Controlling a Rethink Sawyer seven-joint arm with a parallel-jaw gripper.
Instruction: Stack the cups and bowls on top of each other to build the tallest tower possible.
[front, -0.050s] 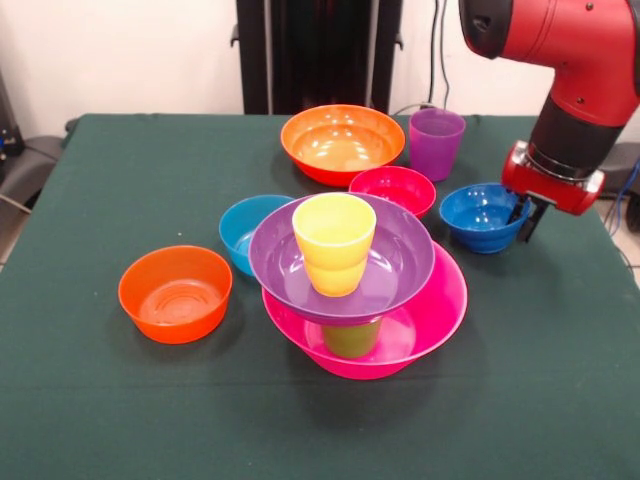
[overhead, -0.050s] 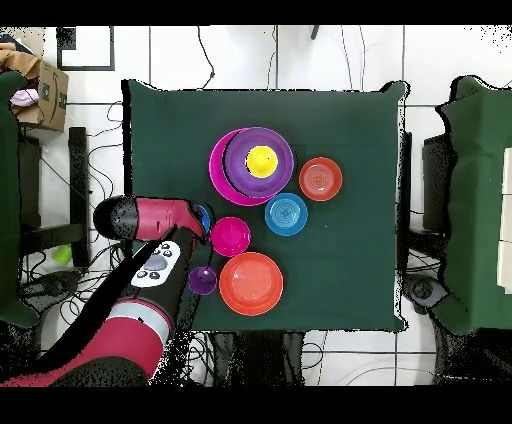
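Right now we have the gripper (front, -0.050s: 524, 214) at the right of the front view, its dark tips dipping at the rim of the dark blue bowl (front, -0.050s: 480, 214); whether the tips are spread or pinched on that rim we cannot tell, since the red wrist hides them from above. The tower (front, -0.050s: 355, 290) sits at the centre of the frame: big pink bowl (front, -0.050s: 440, 310) as base, lime green cup (front, -0.050s: 351, 340) inside it, big purple bowl (front, -0.050s: 400, 260) resting on that cup, yellow cup (front, -0.050s: 334, 243) upright in the purple bowl.

We judge the step in hand to be taking the dark blue bowl for the tower. To do it well, we want one finger inside the rim and one outside, a firm pinch, then a straight lift before moving left, clearing the red bowl (front, -0.050s: 393, 188) just beside it. The purple bowl looks perched on a narrow support, so we should come down centred over the yellow cup and release gently; a sideways nudge could tip everything.

Loose on the cloth remain the big orange bowl (front, -0.050s: 342, 143) and purple cup (front, -0.050s: 436, 143) at the top, the light blue bowl (front, -0.050s: 240, 228) partly behind the tower, and the small orange bowl (front, -0.050s: 175, 293) at left.
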